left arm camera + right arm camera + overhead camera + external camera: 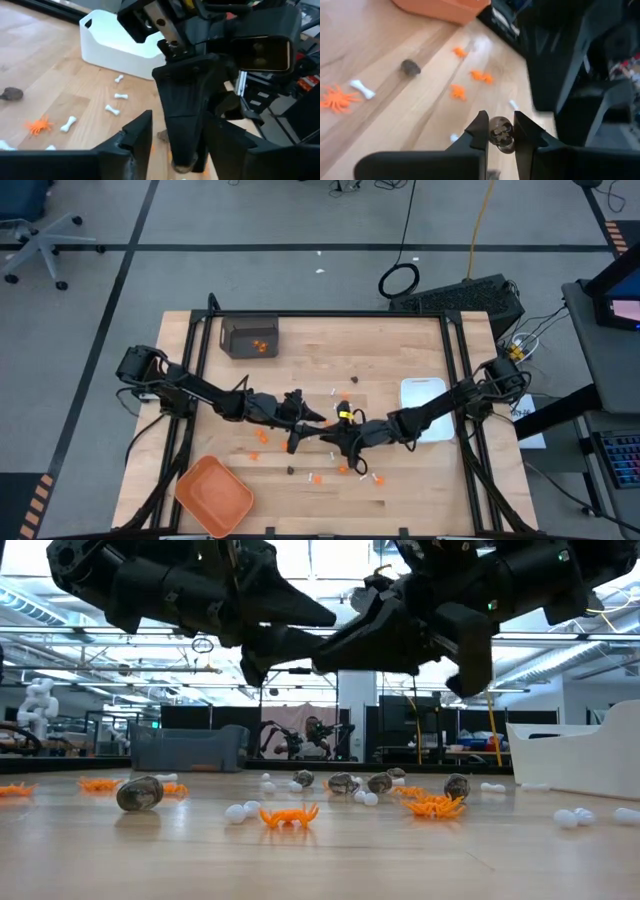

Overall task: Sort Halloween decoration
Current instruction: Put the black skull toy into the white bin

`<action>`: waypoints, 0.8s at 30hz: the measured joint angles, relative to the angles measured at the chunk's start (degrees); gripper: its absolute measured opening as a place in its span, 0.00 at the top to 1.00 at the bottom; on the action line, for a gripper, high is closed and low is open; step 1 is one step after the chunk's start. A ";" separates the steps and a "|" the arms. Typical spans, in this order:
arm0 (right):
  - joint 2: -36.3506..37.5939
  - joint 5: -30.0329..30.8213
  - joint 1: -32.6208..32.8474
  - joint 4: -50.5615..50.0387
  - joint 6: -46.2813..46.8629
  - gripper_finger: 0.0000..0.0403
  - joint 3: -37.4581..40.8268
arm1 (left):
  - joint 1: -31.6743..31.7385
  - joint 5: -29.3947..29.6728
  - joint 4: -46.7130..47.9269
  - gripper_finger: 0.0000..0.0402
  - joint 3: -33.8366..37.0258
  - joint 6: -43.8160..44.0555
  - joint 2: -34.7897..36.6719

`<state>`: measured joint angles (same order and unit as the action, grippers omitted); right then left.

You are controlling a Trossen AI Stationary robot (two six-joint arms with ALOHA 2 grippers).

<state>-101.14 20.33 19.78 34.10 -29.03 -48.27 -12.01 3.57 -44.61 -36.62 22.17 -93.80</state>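
Handoff mid-bench: right hand [500, 134] has a dark skull [501, 133] pinched between its fingertips.

Left hand [177, 137] faces it nose to nose, fingers spread, nothing held, straddling the right hand's tip. Remaining spiders [259, 437], skulls and bones [332, 393] are scattered on the bench [400, 340] around and under both hands. White dish [422, 394] sits just behind the right arm, nearest drop; orange tray [214, 494] lies by the left front corner, well apart.

From above, the arms cover the pieces beneath them; the orange tray [213, 496] is just inside the picture's edge, and the dark bin's [249, 336] contents are unclear
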 joint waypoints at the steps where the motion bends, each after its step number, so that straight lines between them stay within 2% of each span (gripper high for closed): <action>1: 0.00 0.67 0.33 -0.85 1.02 0.93 0.00 | -0.17 0.02 -0.10 0.54 0.00 -0.04 0.00; 7: 0.14 2.26 2.03 -3.62 4.72 0.93 0.00 | -0.15 0.75 0.20 0.51 0.00 0.98 0.00; 10: 1.08 4.25 3.32 -5.59 5.36 0.92 0.00 | -0.46 -1.20 2.44 0.51 0.09 5.02 0.98; 13: 3.32 5.46 4.76 -9.05 5.80 0.93 0.00 | -1.86 -1.43 4.12 0.51 0.09 5.06 2.49; 16: 6.66 6.24 6.23 -14.37 5.15 0.93 0.00 | -3.18 -0.26 6.59 0.51 0.09 1.89 3.23; 20: 12.04 11.82 8.21 -23.95 4.56 0.92 0.00 | -3.94 1.84 8.52 0.51 0.11 0.93 3.16; 24: 18.05 17.09 9.48 -34.61 8.00 0.92 0.00 | -3.93 4.48 9.95 0.51 0.11 0.96 2.58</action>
<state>-83.10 37.42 29.26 -0.51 -21.03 -48.27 -15.94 8.05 -34.66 -36.51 23.14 -91.22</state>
